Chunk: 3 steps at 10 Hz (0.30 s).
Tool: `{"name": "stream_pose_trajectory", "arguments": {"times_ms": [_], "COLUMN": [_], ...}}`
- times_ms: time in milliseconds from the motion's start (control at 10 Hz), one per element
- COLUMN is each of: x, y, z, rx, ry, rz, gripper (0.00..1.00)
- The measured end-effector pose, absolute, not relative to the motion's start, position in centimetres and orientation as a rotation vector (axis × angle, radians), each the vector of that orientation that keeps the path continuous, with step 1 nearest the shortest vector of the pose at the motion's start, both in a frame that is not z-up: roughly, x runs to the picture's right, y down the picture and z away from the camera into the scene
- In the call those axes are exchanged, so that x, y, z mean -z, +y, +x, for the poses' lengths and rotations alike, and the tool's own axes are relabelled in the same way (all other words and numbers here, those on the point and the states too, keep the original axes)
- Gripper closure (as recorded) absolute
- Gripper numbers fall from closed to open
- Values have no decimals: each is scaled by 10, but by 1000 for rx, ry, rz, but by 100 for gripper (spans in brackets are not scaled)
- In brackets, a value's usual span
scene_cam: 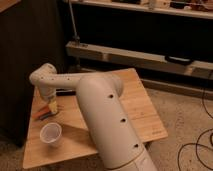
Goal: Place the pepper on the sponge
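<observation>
The orange-red pepper [41, 112] lies on the left part of the wooden table [140, 107], pointing left. A thin blue-grey strip just below it looks like the sponge [46, 116], mostly hidden. My gripper [52, 104] hangs down from the white wrist [44, 78] and hovers above the tabletop right beside the pepper's right end. It neither touches nor holds the pepper.
A clear cup [50, 134] stands near the table's front left. A small black block [63, 92] lies behind the gripper, under the forearm. My thick white arm [107, 115] crosses the table's middle. A dark cabinet [20, 45] stands left, and shelving [140, 55] behind.
</observation>
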<state>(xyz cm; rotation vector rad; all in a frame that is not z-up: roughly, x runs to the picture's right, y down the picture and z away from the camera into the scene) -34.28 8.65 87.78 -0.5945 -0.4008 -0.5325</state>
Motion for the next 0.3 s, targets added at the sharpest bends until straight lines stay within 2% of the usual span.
{"name": "stream_pose_trajectory", "arguments": {"times_ms": [300], "x": [-869], "y": [79], "z": [-342], "rx": [561], "ry": [-453], "rz": [-585], "gripper": [20]}}
